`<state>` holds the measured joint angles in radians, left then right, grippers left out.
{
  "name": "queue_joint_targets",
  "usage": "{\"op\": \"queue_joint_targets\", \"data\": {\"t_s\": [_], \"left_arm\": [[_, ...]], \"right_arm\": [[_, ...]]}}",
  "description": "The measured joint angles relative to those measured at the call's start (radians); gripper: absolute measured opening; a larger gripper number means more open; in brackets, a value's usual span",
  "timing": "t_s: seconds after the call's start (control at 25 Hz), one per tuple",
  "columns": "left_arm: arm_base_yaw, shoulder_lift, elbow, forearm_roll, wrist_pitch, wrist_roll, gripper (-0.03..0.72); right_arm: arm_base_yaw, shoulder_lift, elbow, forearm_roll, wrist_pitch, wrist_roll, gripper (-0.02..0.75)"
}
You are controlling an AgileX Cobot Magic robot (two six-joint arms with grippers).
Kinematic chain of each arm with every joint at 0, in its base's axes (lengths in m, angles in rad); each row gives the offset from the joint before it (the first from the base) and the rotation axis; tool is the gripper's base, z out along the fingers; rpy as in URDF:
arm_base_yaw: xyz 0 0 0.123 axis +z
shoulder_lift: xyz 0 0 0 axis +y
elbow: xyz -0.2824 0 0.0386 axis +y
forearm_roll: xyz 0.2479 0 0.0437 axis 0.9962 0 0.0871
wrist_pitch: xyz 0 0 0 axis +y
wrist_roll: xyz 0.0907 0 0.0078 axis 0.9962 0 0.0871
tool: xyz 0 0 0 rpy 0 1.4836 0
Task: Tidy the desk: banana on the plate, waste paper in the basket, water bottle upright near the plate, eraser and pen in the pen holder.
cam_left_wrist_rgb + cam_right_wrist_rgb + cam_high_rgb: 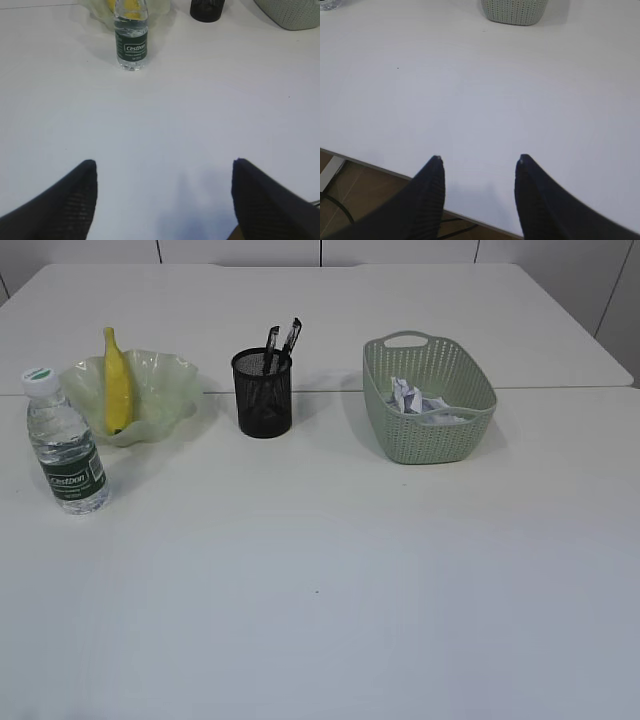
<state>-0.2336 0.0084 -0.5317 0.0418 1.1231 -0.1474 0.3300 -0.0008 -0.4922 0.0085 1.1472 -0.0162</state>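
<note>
So if you look at the desk right now, it's basically tidy. Take the pen holder (262, 392) as your anchor, the black mesh cup in the middle of the table (330, 590). Left of it sits the plate (170, 380), that wavy pale green one, and the banana (118, 383) lies in it. In front of the plate and a bit further left, the water bottle (66, 442) stands upright, cap on top, near the plate's edge. Right of the pen holder is the basket (428, 395), and the waste paper (418, 400) sits crumpled inside it.

The pen holder has dark pens (283, 341) sticking up out of its rim, looks like two. The eraser is the one thing you can't confirm: nothing eraser-like lies out on the table, so my guess is it's down in the cup, but the mesh hides it. Going by that, I'd say nothing obvious is left.

Neither arm shows in the exterior view, so both are well back from the pen holder, on the near side of the desk. The left gripper (165, 172) hovers high over bare tabletop, pointing toward the bottle, fingers spread wide with nothing between them. The right gripper (479, 161) hangs right at the table's near edge, with floor visible under it, fingers apart and empty, the basket far ahead of it.
</note>
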Motion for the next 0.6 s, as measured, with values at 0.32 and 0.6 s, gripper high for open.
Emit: {"op": "queue_joint_targets", "data": {"t_s": [0.32, 0.6], "left_arm": [[0.000, 0.000, 0.000, 0.000, 0.000, 0.002, 0.554], [0.034, 0.000, 0.000, 0.000, 0.000, 0.002, 0.550]], "right_arm": [[0.000, -0.004, 0.000, 0.000, -0.002, 0.000, 0.351], [-0.074, -0.016, 0.000, 0.004, -0.004, 0.000, 0.354]]}}
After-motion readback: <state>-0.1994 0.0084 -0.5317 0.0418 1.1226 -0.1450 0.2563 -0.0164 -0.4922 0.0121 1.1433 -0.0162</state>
